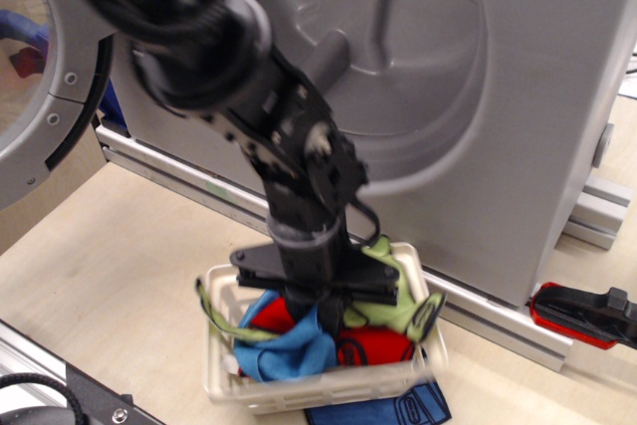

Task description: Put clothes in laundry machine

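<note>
The clothes are a bundle in the white lattice basket (328,385): bright blue cloth (289,347), red cloth with black print (376,343), and lime green cloth with black edging (396,291). My gripper (318,320) points straight down into the basket. It is shut on the clothes, which bulge up above the rim. The fingertips are buried in cloth. The grey laundry machine (537,116) stands behind, with its round drum opening (398,57) facing me. Its glass-windowed door (45,67) is swung open at the left.
A dark blue cloth with black print (403,407) lies under the basket's front edge. A red and black clamp (582,314) lies on the table at the right. An aluminium rail (169,174) runs along the machine's base. A black cable (40,387) lies at the bottom left.
</note>
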Available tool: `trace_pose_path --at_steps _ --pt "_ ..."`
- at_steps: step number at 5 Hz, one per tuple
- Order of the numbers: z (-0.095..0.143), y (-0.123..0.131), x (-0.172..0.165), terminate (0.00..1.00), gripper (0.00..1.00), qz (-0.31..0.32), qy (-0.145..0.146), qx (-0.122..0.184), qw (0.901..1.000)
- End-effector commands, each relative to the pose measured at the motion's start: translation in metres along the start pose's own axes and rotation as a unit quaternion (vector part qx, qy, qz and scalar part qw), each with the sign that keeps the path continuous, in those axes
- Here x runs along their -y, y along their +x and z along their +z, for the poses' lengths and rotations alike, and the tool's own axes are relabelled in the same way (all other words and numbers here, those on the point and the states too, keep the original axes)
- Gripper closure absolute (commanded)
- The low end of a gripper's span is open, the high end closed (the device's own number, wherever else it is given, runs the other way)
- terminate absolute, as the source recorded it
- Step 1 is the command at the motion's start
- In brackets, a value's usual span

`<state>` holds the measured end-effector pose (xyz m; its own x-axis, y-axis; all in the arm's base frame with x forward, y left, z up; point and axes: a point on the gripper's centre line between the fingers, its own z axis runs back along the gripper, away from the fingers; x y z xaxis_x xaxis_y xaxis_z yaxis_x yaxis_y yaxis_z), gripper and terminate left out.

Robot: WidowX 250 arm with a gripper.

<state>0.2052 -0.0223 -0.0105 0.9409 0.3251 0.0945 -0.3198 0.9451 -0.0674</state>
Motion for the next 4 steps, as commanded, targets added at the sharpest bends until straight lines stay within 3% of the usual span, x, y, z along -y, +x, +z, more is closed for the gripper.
trace_pose_path --at_steps 1,4 --pt "0.053 0.020 -0.004 0.00 1.00 -0.055 -0.049 0.066 0.9951" --pt "0.117 0.068 -0.038 0.00 1.00 -0.068 -0.108 0.181 0.9752"
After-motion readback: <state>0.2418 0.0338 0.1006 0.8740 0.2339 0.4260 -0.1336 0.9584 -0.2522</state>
